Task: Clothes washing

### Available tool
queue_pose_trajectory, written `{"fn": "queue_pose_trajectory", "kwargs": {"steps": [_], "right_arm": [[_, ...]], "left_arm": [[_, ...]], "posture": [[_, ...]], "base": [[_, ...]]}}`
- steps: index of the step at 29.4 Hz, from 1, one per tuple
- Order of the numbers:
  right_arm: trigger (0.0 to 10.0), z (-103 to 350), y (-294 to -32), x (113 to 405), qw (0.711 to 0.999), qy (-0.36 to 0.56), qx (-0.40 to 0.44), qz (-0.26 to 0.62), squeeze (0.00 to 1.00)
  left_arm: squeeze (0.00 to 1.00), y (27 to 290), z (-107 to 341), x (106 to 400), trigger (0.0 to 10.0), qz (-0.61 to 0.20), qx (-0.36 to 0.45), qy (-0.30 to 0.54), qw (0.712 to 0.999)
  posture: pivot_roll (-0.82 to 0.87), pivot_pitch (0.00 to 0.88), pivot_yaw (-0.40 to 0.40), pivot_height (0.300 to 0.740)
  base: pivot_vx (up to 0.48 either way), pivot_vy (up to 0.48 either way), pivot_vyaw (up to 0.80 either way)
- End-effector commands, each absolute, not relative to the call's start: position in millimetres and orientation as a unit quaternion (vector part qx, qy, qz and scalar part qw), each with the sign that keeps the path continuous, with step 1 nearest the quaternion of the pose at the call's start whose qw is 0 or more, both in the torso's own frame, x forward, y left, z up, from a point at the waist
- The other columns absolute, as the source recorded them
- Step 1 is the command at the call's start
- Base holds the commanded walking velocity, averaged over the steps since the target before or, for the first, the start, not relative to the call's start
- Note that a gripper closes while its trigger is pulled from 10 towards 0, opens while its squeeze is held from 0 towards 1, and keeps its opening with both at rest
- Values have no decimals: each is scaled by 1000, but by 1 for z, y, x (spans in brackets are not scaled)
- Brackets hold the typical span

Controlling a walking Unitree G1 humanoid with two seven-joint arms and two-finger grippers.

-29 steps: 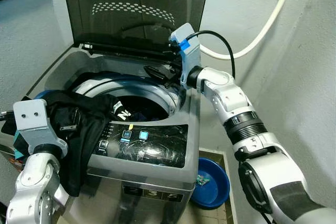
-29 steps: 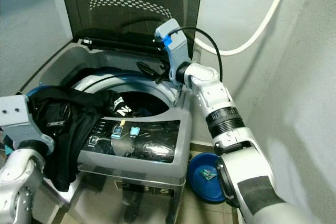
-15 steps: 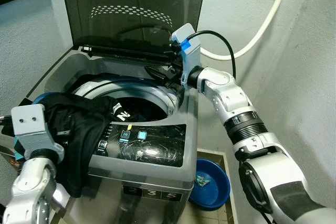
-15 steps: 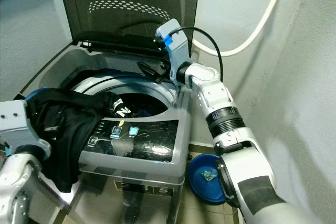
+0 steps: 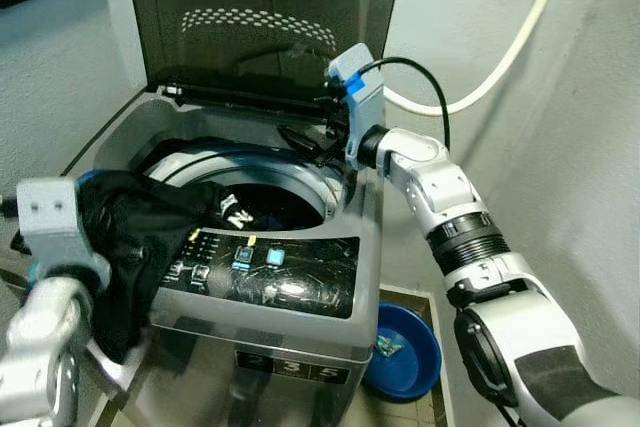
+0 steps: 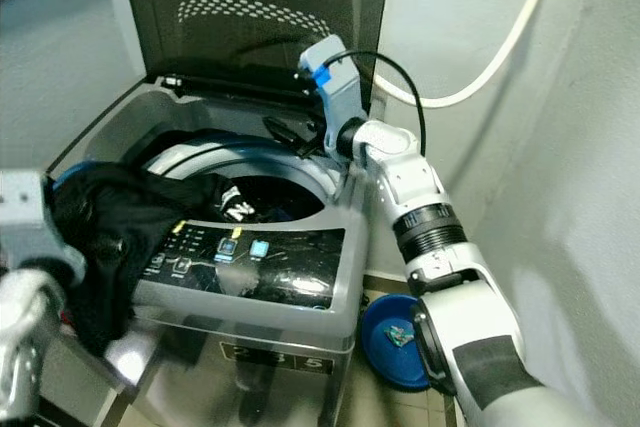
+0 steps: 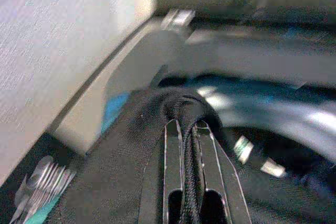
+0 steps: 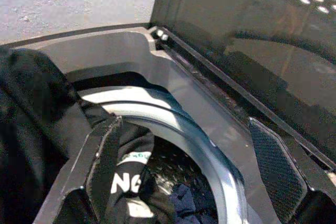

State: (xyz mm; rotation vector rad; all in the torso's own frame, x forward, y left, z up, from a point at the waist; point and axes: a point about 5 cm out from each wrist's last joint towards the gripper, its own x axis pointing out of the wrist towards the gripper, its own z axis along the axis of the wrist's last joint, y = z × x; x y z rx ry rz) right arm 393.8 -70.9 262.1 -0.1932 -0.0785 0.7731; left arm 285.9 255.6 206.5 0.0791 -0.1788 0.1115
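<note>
Left wrist view, nearest: left gripper (image 7: 192, 145) clenched on a fold of black garment (image 7: 126, 171) bunched between the fingers (image 7: 174, 150), draped over the washing machine (image 5: 300, 292) front-left edge. Beyond the fingertips, drum opening (image 5: 270, 197) with more dark clothes. Farther back, right gripper (image 8: 189, 166) spread wide, grasping nothing, hovering above the drum's rear rim, before the raised lid (image 5: 260, 17).

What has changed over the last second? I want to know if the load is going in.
The left end effector, shut on the black garment, has pulled it slightly sideways, off more of the control panel. The right end effector stays open over the drum's back rim.
</note>
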Motion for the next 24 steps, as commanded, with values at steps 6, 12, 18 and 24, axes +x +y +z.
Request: {"fn": "queue_pose_trajectory", "kwargs": {"steps": [6,12,18,24], "right_arm": [[10000,262,-70,394,923,-35,-87,374,1000],[10000,259,-72,393,925,-34,-83,369,1000],[10000,258,-74,393,925,-32,-83,368,1000],[10000,255,-71,392,922,-24,-86,377,1000]], "left_arm": [[0,235,302,318,0,-51,128,-236,962],[1000,233,350,324,10000,-25,254,-316,914],[1000,224,316,327,10000,-66,260,-278,922],[1000,224,275,324,10000,-76,261,-222,936]], "posture": [[187,0,-64,740],[173,0,-50,740],[174,0,-57,740],[186,0,-71,740]], "base": [[0,0,0],[0,0,0],[0,0,0],[0,0,0]]}}
